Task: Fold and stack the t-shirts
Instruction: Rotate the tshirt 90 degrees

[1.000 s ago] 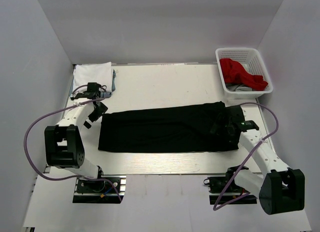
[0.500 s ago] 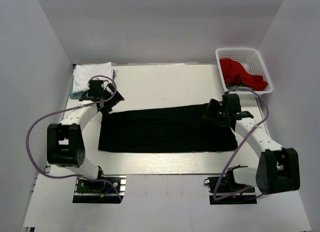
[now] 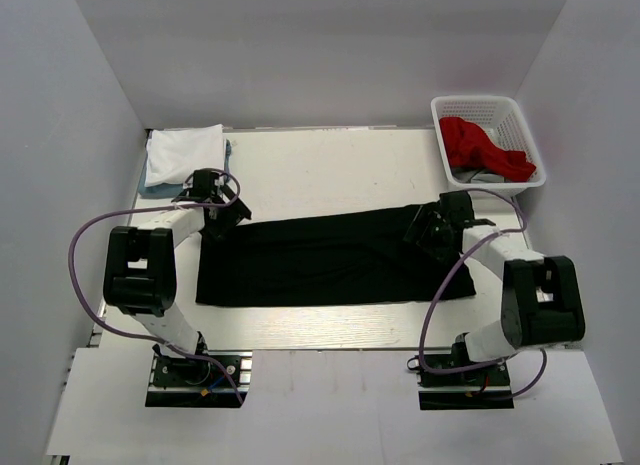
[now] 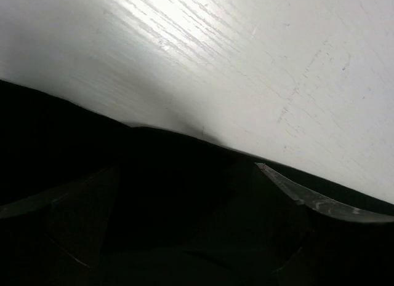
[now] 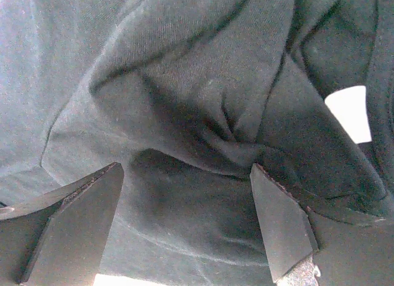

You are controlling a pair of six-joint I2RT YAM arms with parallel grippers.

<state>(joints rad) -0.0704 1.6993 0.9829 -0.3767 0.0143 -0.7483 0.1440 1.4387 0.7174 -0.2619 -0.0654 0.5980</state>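
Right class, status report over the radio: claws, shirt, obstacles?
Left claw open at far-left corner of black t-shirt. Right claw open over its bunched right end. Shirt a long strip, unstacked. Folded pile, basket both stand apart.

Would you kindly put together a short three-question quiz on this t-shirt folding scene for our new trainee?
1. True or false: the black t-shirt lies inside the basket.
2. Pick one: the cloth in the basket is A) red, B) yellow, C) green.
3. Fill the gap: the folded white t-shirt sits at the far ___ corner of the table.

Key: 1 false, it is spread flat on the table; 2 A; 3 left.
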